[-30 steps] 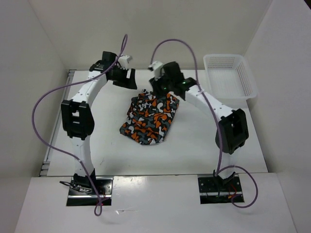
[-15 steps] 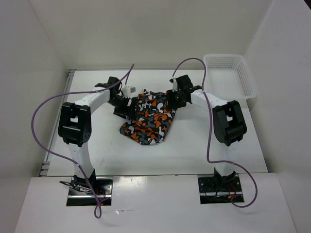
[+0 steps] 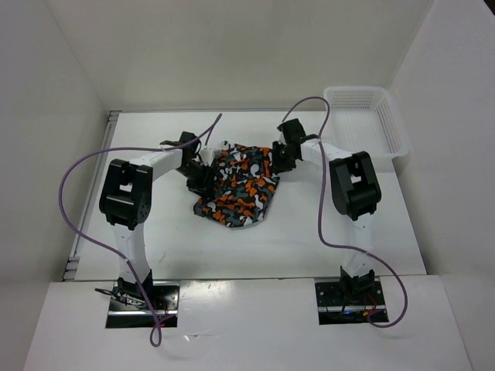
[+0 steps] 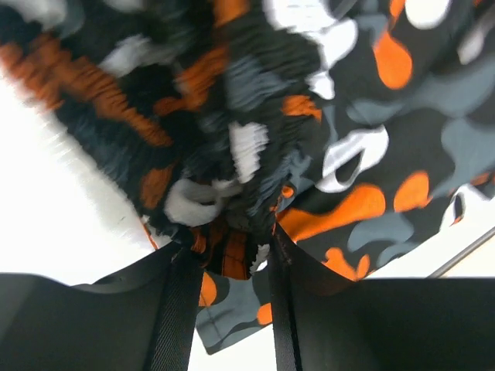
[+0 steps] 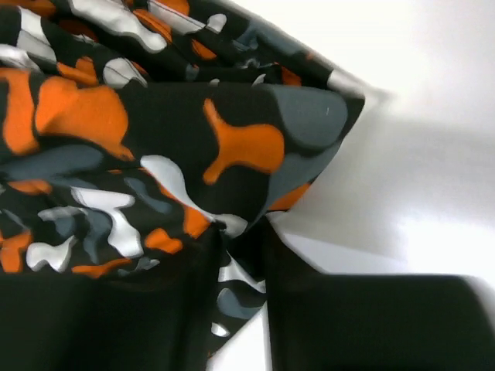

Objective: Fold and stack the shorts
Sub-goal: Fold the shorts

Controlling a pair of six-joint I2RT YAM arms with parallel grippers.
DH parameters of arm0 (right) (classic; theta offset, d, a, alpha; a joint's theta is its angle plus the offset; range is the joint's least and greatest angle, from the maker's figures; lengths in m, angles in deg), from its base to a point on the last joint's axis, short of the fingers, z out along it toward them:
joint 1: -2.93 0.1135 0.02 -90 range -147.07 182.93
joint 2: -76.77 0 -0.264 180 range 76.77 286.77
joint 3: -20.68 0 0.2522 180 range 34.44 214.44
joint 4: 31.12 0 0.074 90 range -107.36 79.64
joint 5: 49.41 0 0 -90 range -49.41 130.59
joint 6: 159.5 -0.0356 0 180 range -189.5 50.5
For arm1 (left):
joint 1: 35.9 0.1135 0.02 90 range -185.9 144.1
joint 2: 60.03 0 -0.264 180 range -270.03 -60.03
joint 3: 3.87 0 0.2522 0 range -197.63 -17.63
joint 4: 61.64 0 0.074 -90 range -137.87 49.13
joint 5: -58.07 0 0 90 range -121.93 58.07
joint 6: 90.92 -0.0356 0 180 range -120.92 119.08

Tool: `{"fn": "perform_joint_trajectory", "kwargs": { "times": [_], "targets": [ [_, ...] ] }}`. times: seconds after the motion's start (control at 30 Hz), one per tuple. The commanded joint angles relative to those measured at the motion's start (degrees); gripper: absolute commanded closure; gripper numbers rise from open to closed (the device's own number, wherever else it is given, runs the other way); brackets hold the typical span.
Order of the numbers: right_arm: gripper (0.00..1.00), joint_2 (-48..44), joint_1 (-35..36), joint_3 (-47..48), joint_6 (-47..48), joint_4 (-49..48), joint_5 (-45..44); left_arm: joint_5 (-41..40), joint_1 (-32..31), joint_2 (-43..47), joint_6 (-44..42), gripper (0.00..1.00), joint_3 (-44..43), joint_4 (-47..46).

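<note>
Shorts (image 5: 116, 116) cut off by wrist-view edges

The table (image 3: 255, 247) lies open before the shorts (image 3: 236, 189); a basket (image 3: 387, 116) blocks the far-right corner.

A: How do the 2 arms sit?

B: Both rise toward 12 o'clock, then bend at the elbow. The left forearm runs toward 3 o'clock and the right toward 10.

A: And the ends?

B: The left gripper (image 3: 199, 175) and right gripper (image 3: 276, 161) tip down, facing each other. Each pair of jaws pinches a fold of the shorts (image 3: 240, 187).
</note>
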Motion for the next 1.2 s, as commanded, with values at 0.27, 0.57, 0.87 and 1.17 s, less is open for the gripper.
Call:
{"fn": "perform_joint_trajectory", "kwargs": {
  "times": [0.27,0.57,0.87,1.17],
  "targets": [
    [0.52,14.4,0.3,29.8,4.5,-2.6,-0.4,4.2,-0.3,-6.3,-0.4,0.55,-8.7,1.3],
    [0.40,-4.6,-0.3,10.1,14.1,0.6,6.8,4.7,-0.3,-3.9,-0.4,0.54,-4.7,-0.5],
    [0.48,-19.4,13.4,-11.4,29.9,-1.4,-5.3,4.7,-0.3,-3.4,-0.4,0.53,-5.8,-0.5],
    [0.41,-16.4,17.9,-13.7,36.5,-8.0,-14.6,4.2,-0.3,-2.3,-0.4,0.52,-5.3,-0.5]
  ]
}}
